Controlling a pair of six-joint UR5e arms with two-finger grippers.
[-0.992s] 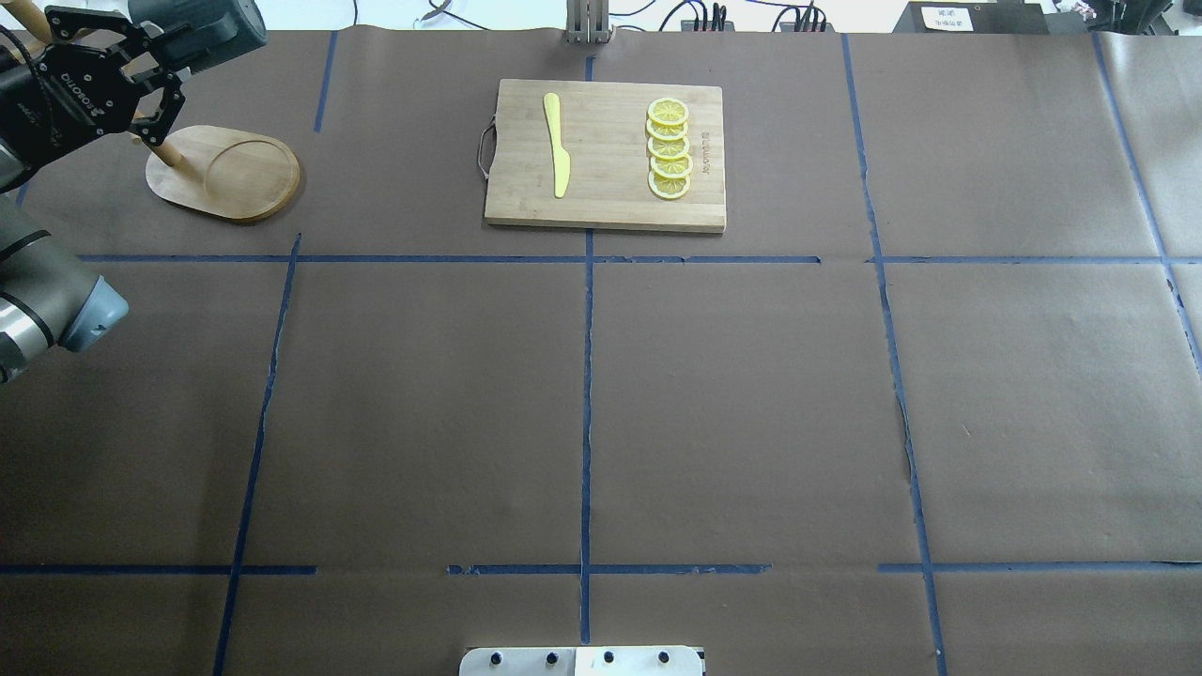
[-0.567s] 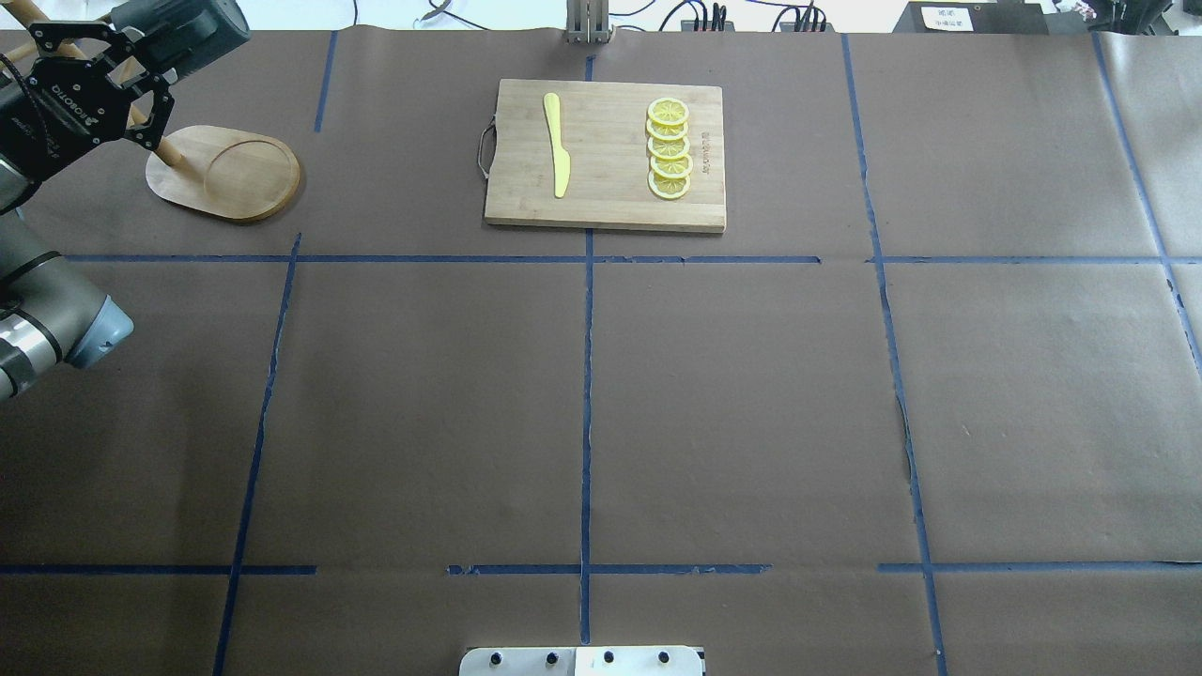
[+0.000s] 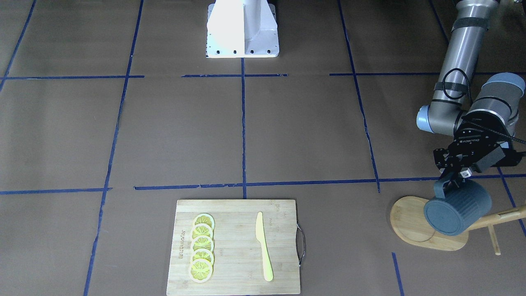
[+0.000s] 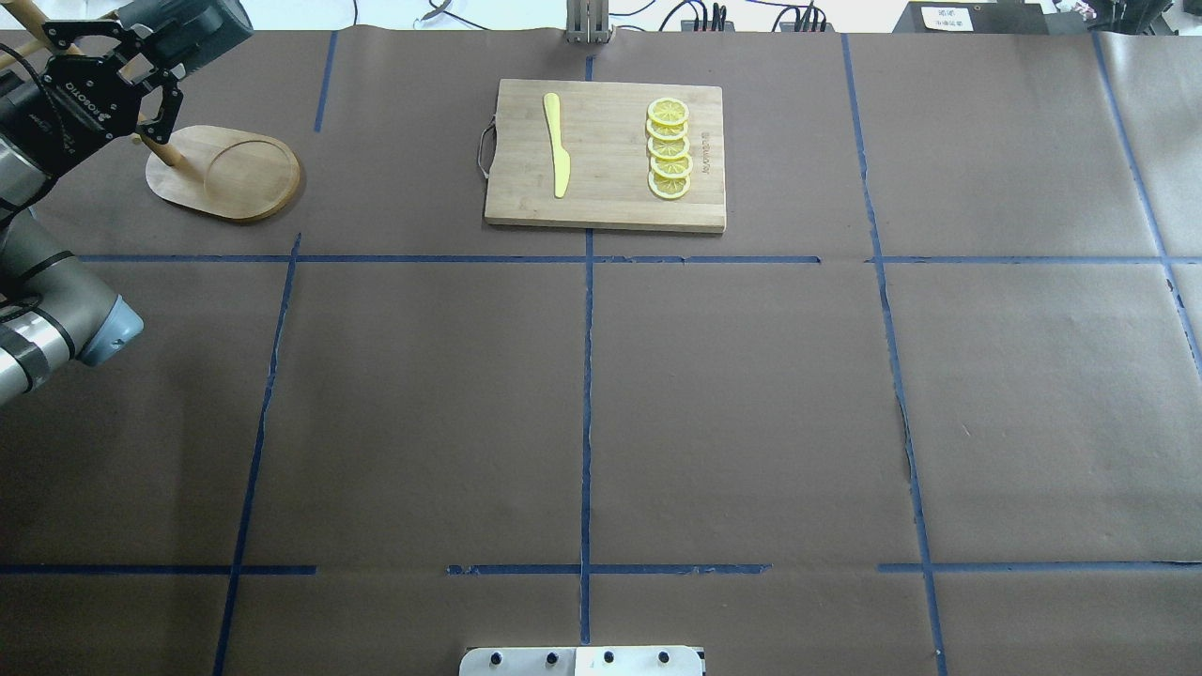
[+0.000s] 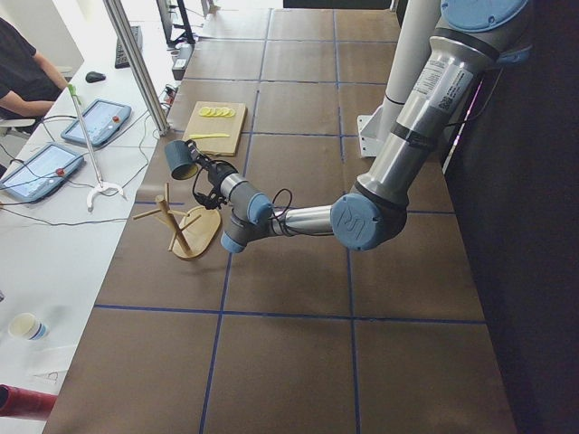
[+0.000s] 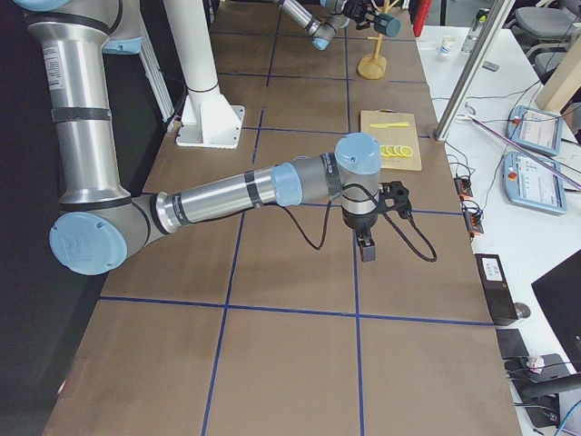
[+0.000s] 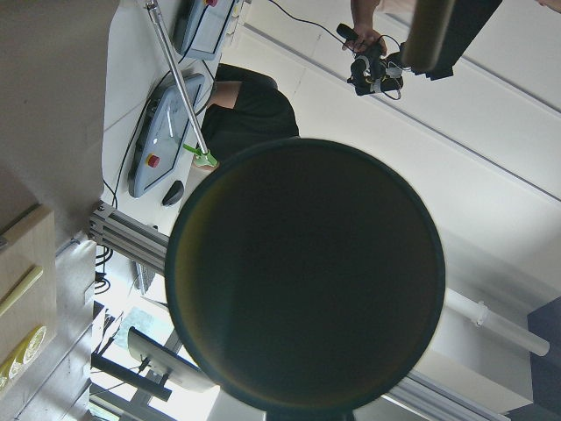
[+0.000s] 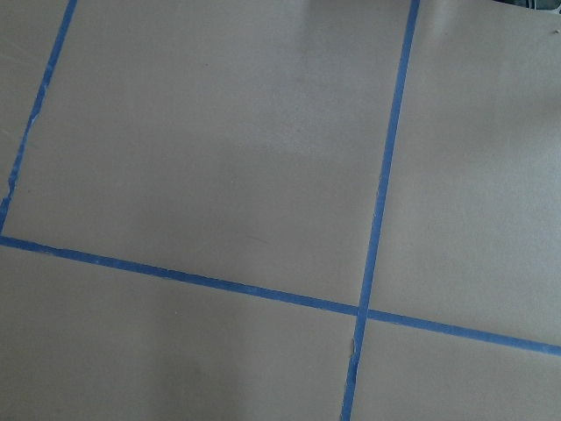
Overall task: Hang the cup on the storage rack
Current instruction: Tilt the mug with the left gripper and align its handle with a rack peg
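My left pincer [image 3: 451, 180] pinches the cup [image 3: 458, 213] by its handle, tilted, above the base of the rack [image 3: 407, 220]. State of my right pincer [image 6: 366, 245]: open.

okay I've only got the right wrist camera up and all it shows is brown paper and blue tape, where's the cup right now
Observer: The left gripper holds the cup by its handle, lifted off the table.
Operator: Is it hung yet?
Observer: No. The exterior left view shows it above the storage rack, with no peg through the handle.
Operator: And what's on my side?
Observer: The right gripper points down over bare paper, nearer the table's right end than the cutting board. It is open.
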